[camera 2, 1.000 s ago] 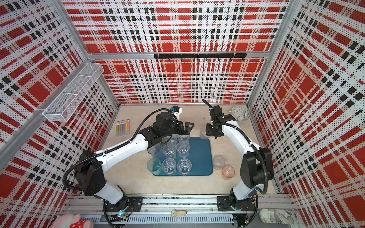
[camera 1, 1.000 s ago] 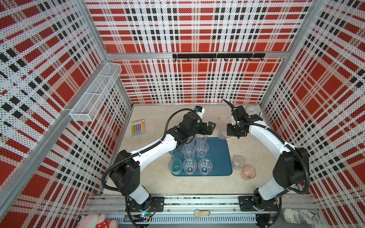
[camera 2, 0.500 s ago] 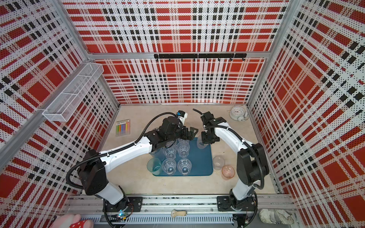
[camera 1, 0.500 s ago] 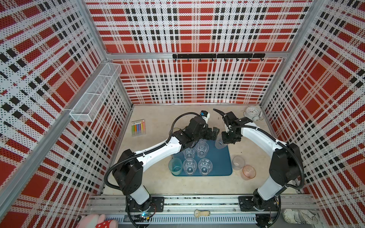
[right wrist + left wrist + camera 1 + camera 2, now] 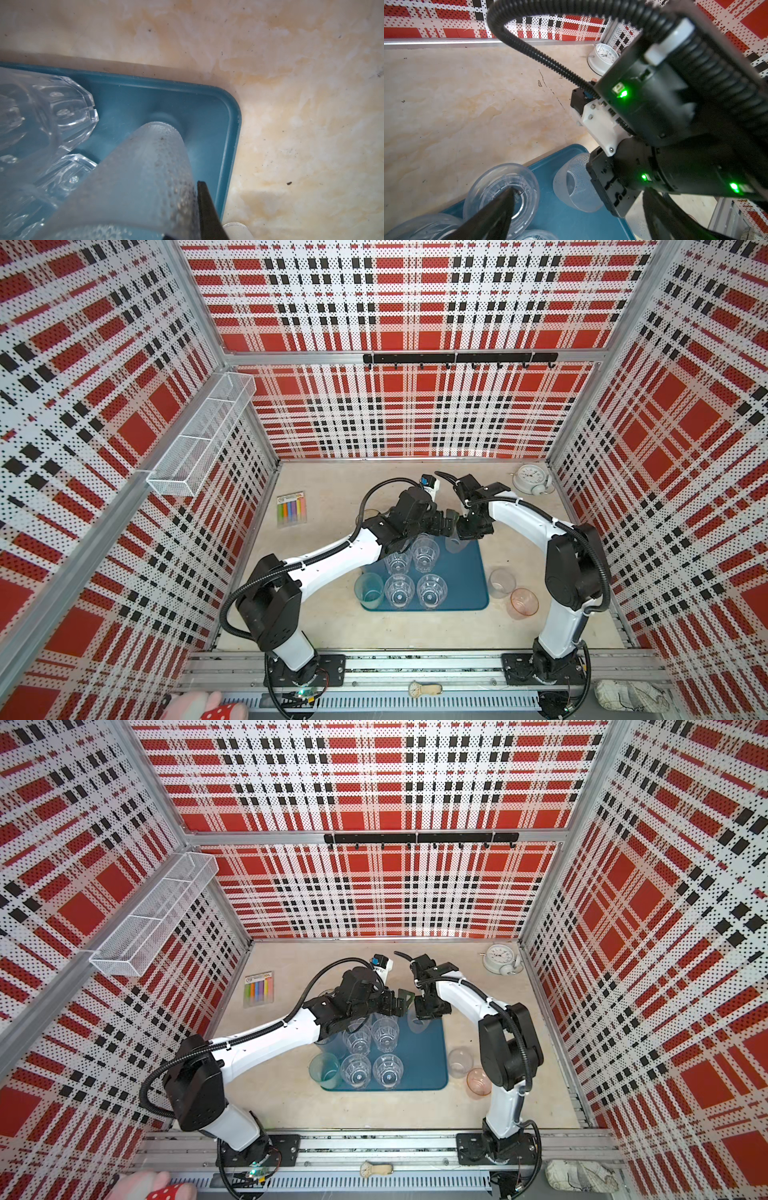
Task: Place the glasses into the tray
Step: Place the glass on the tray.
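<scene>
The right end effector point(image 5: 464, 533) is clamped on a frosted tumbler point(image 5: 145, 176) with a dimpled wall. It is tilted, its narrow base low over the far right corner of the teal tray point(image 5: 187, 99). Clear faceted glasses point(image 5: 424, 553) stand upright beside it on the tray. The left end effector point(image 5: 449, 523) hovers above them, jaws spread wide and empty.

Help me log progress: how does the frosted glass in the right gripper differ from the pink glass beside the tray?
The frosted glass is colourless and pebbled; the pink glass is tinted. The frosted glass is held tilted by the right gripper over the tray; the pink glass stands upright on the table. Both are handleless.
</scene>
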